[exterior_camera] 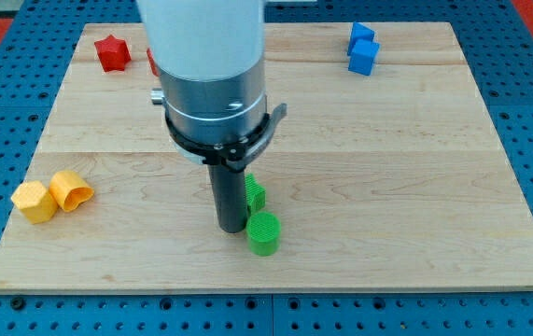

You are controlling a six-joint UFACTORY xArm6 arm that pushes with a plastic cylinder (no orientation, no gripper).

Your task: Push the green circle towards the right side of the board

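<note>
— So, where is the green circle point(265, 232) sitting now?

— Near the view's bottom edge of the board point(406, 187), a little to the view's left of the middle; another green block point(256, 194) is peeking out just above it, its shape partly hidden by the rod.

— And my tip point(231, 227)?

— Your tip is resting on the wood just to the view's left of the green circle, touching it or very nearly so; being a bare rod, it is gripping nothing, only standing ready to shove.

— How far along am I looking?

— Hardly begun, I am judging; the circle is lying well apart from the view's right edge, and most of the travel is remaining; a rightward push is lining up nicely, with open wood ahead.

— Anything else lying about?

— Two yellow blocks point(51, 196) at the view's left, a red star point(112, 52) at top left, two blue blocks point(362, 48) at top right; all well apart from the path.
</note>
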